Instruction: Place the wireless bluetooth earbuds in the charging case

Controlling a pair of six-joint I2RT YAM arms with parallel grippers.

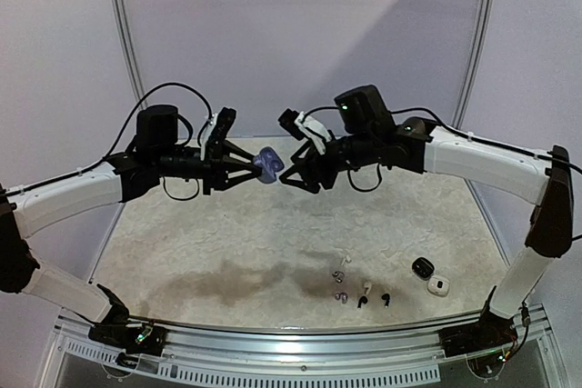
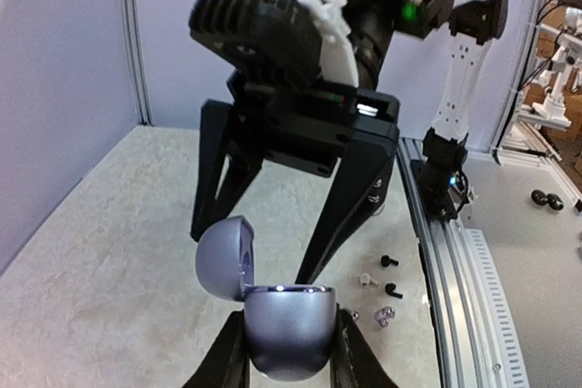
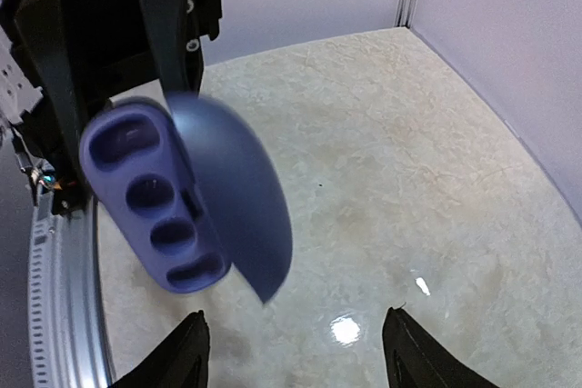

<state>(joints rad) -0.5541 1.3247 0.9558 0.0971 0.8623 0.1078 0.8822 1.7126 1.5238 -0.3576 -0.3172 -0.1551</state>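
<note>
Lid open, lilac rounded plastic charging case [image 1: 268, 166] pinched aloft at centre by left gripper [image 1: 257, 168]. Right gripper [image 1: 293, 173] spread, empty, just beside. Tiny white, grey and black earbuds [image 1: 362, 290] loose on beige table [image 1: 227, 233], near right (none seated). All insertions left.

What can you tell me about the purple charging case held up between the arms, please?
The charging case is a rounded, matte lavender shell, seemingly plastic. Its hinged lid stands open, showing moulded recesses that look empty. It hangs above the table, clamped by the left gripper, with the open right gripper facing it.
</note>
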